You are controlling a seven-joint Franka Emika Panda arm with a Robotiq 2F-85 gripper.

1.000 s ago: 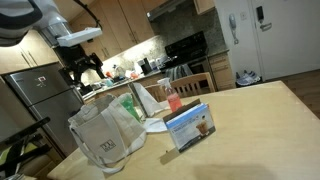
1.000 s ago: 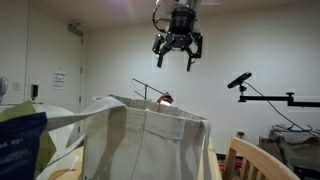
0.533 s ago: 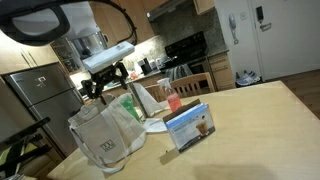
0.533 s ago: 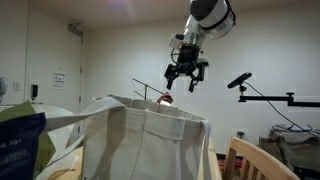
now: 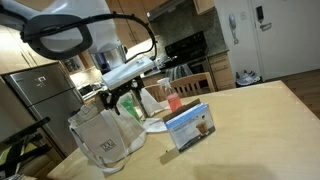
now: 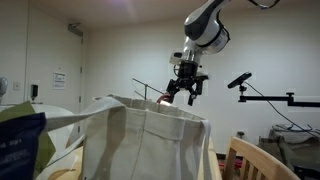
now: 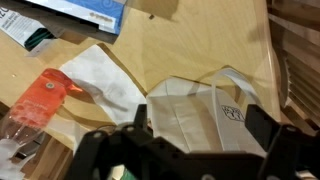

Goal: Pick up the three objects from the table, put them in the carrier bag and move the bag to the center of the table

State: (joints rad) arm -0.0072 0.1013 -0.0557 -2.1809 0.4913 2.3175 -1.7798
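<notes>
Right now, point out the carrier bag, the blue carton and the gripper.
carrier bag (image 5: pixel 101 136), exterior view, front wall above the logo.
blue carton (image 5: pixel 190 127), exterior view, printed front face.
gripper (image 6: pixel 184 95), exterior view, midway between the open fingertips.

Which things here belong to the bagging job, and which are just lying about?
Job: carrier bag, light-blue carton, table.
Lying about: pink-red bottle, white paper sheet.
</notes>
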